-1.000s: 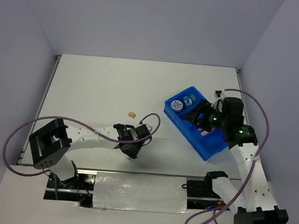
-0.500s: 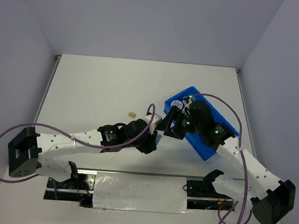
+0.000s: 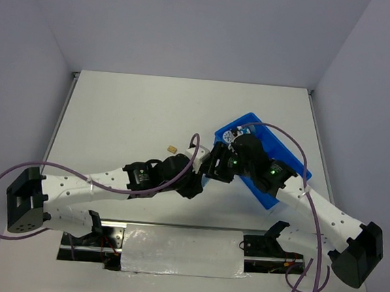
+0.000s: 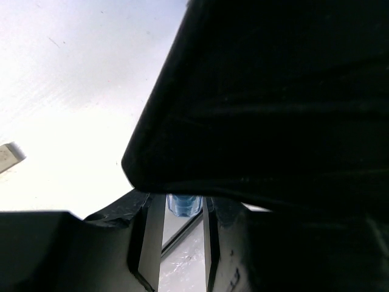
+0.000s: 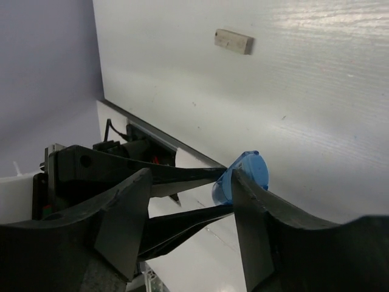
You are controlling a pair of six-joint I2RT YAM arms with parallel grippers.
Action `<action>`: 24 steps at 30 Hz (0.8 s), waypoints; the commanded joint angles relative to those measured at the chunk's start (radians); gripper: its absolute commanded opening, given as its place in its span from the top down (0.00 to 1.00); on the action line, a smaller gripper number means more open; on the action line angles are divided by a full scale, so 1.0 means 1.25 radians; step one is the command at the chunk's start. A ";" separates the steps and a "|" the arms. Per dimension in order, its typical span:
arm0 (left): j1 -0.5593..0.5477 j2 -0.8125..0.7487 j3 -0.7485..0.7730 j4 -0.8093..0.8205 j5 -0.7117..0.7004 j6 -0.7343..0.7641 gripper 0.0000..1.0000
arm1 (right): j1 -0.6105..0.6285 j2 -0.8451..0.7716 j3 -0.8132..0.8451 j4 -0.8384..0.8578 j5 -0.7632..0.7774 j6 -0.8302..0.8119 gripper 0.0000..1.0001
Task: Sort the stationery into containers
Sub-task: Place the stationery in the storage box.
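A light-blue oblong piece (image 5: 243,176) is held clenched in the left pincer (image 3: 204,175) just beside the blue tray (image 3: 255,117), apparently for handover, while the right pincer (image 5: 191,182) is spread either side, not yet closed.

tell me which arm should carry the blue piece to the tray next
Right. The right gripper, open, straddles the blue piece pinched in the left gripper, and its arm already reaches over the blue tray.
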 commanded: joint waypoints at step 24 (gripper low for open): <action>0.000 -0.074 0.049 0.039 -0.059 0.042 1.00 | 0.001 0.000 0.019 0.016 0.024 -0.024 0.40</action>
